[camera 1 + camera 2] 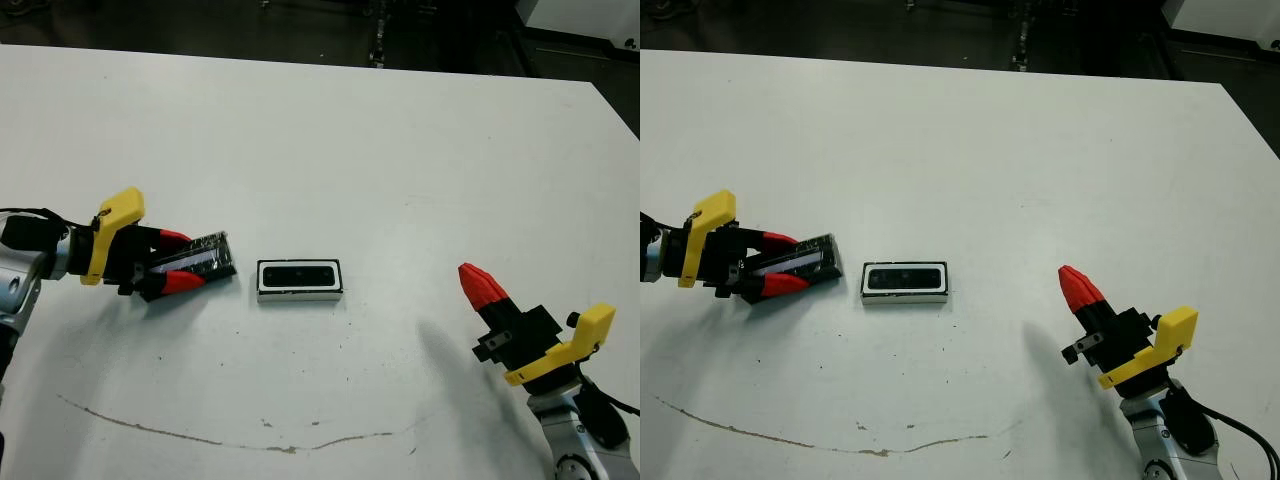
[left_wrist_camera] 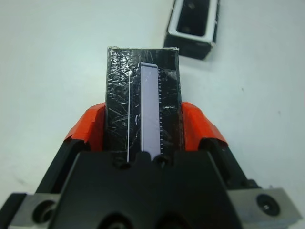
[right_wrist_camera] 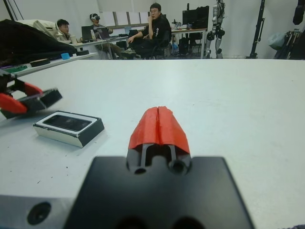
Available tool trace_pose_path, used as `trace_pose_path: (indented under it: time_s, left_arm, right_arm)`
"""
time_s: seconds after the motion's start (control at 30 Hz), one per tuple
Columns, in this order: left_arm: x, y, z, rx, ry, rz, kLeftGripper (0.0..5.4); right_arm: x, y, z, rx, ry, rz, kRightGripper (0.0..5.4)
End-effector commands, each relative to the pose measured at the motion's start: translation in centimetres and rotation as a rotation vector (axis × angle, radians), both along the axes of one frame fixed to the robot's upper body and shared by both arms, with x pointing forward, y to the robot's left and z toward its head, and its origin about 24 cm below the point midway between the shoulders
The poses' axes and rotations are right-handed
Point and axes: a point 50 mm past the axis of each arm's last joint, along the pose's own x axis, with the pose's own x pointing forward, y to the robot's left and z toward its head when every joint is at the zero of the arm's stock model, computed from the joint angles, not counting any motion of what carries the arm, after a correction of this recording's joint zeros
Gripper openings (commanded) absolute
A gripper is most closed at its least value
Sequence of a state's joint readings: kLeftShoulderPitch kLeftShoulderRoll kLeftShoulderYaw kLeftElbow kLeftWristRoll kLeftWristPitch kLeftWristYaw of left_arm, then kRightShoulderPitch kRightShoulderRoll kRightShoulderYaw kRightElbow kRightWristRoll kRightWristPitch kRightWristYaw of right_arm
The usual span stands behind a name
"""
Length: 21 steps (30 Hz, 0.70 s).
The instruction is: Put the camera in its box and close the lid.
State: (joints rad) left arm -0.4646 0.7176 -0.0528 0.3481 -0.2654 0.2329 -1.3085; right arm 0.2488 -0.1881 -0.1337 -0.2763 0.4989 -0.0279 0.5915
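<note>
Gripping lid (image 1: 196,256), left pincer (image 1: 172,261) just beside box (image 1: 300,280).

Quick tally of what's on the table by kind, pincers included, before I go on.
Cameras: 1, the camera, lying in the box
Boxes: 1, the box
Lids: 1, the lid, held in the left pincer
Pincers: 2, the left one and the right pincer, shut and empty
Total: 5
</note>
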Motion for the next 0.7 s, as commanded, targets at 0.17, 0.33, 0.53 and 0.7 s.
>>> trace_pose_path:
  time_s: [0.17, 0.33, 0.53, 0.7]
  left_arm:
    - [0.2, -1.0, 0.8, -0.124, 0.018, -0.008, 3.15]
    - [0.6, -2.4, 1.1, -0.168, 0.048, -0.069, 3.15]
    - [1.1, -4.1, 0.6, -0.184, 0.060, -0.135, 3.15]
    - [1.4, -5.5, 0.2, -0.174, 0.061, -0.176, 3.15]
  right_arm:
    - [-0.2, -0.1, -0.1, -0.029, 0.010, -0.019, 0.00]
    - [-0.3, -0.1, -0.1, -0.016, 0.015, -0.009, 0.00]
    - [-0.4, -0.1, -0.2, -0.007, 0.024, -0.007, 0.00]
    - [-0.4, -0.1, -0.2, -0.001, 0.022, -0.009, 0.00]
